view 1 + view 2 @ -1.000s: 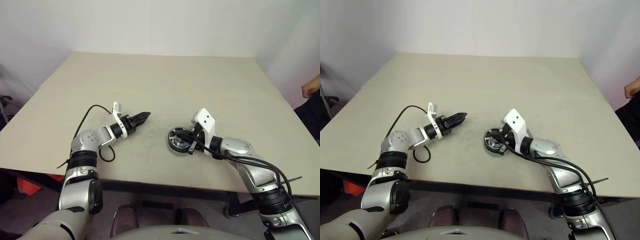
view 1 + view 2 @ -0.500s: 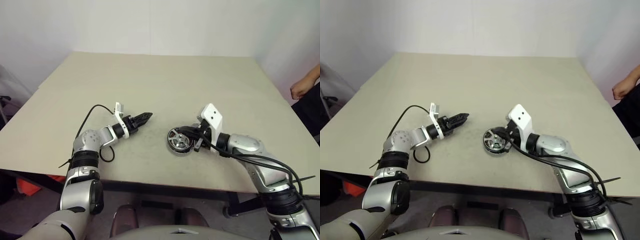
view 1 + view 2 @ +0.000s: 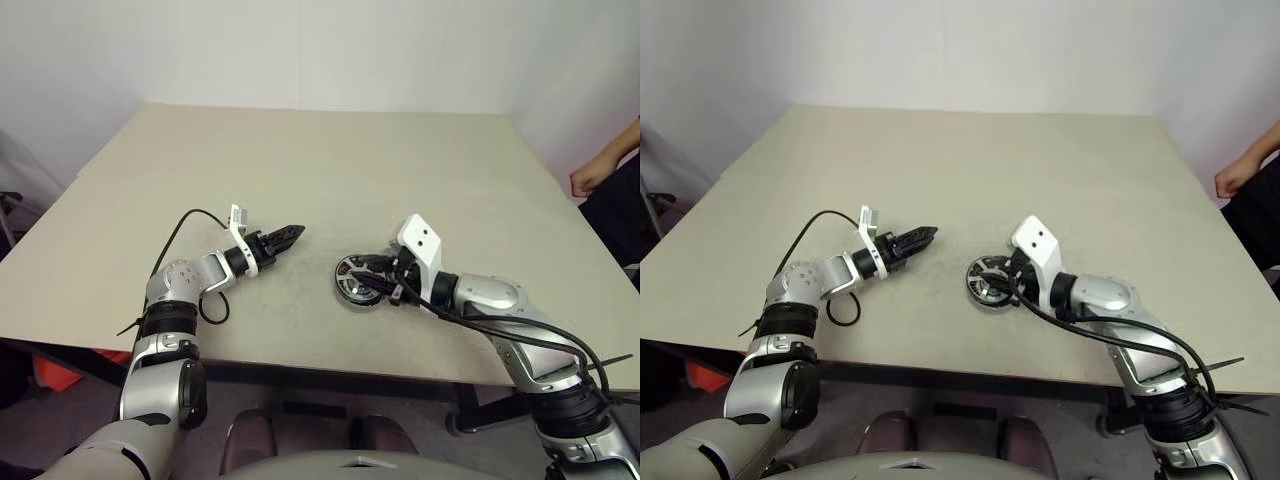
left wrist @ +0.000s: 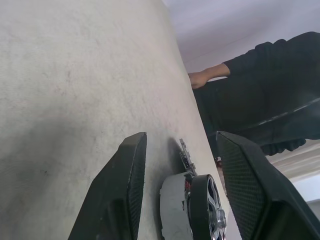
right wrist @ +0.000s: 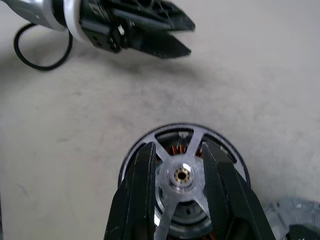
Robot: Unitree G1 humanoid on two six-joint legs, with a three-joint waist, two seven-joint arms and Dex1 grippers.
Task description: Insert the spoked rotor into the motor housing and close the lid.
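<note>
A: Head view: the round dark-rimmed motor housing (image 3: 359, 281) sits centre frame on the beige table (image 3: 330, 170); the right gripper (image 3: 385, 283) is at its edge, presumably seating parts.

B: Right wrist view: the shiny silver spoked rotor (image 5: 183, 175) lies inside over copper windings, jaws narrowly parted astride its hub.

A: Left wrist view: the left gripper (image 4: 190, 195) stands open, empty.

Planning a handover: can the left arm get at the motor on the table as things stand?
Probably yes. The left pincer hangs open, aimed across bare table toward the motor, nothing lying between them. But the right pincer sits open right over the motor, its fingers either side of the hub, crowding any grasp.
</note>
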